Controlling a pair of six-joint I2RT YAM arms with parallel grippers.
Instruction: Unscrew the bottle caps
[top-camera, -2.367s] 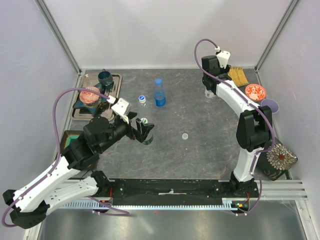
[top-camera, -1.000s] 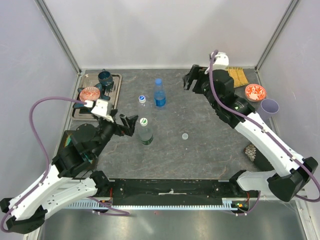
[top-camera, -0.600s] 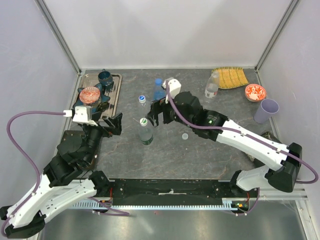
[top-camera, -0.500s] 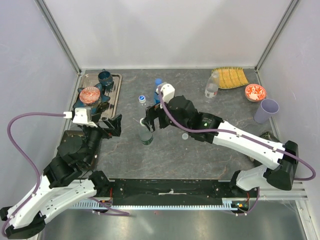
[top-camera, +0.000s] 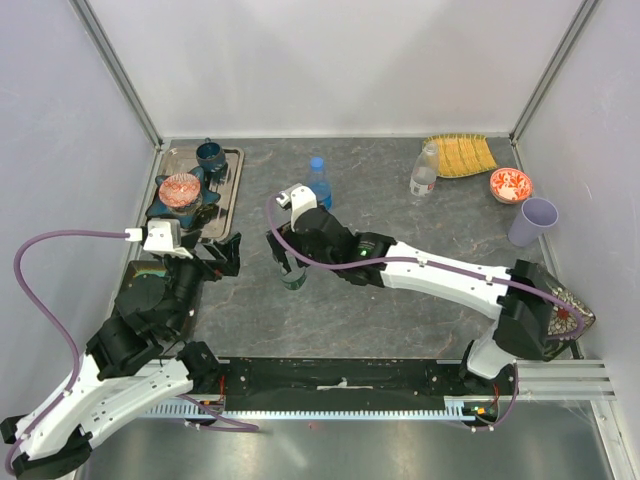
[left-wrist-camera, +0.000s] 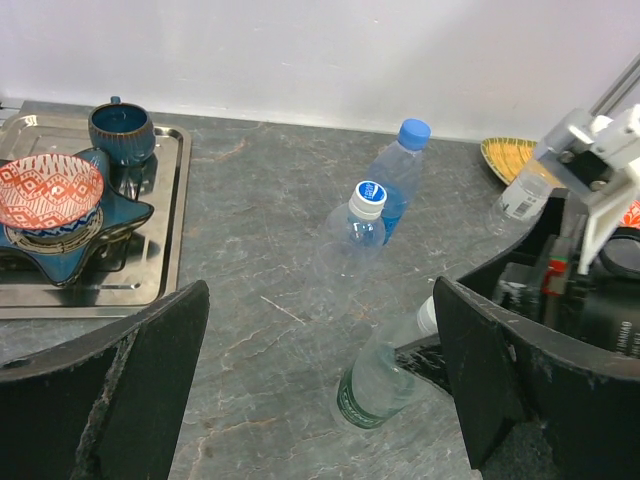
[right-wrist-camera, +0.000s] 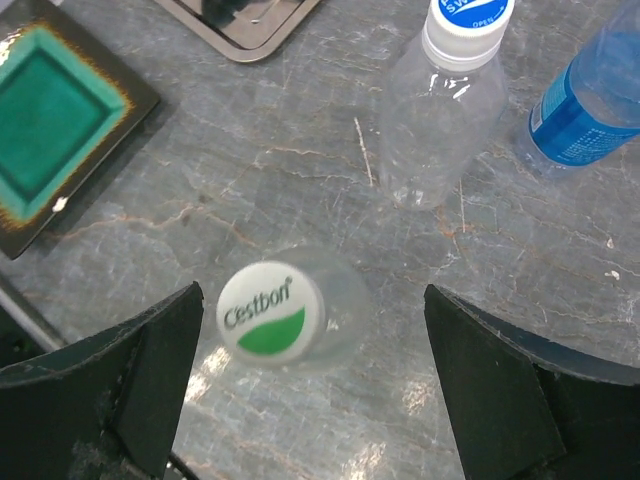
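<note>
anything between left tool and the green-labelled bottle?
Nothing. Only bare grey table lies between the left tool and the green-labelled bottle. This shows in the left wrist view and the top external view.

White arms (top-camera: 450, 283), black joints (top-camera: 522, 318), purple cables (top-camera: 70, 236), white wrist cameras (top-camera: 160, 237), black fingers (left-wrist-camera: 150, 350).

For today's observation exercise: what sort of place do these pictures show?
Probably a robot test booth, not a home kitchen: a left arm and a right arm bolted to a rail, plain white walls around the table, water bottles set out.
</note>
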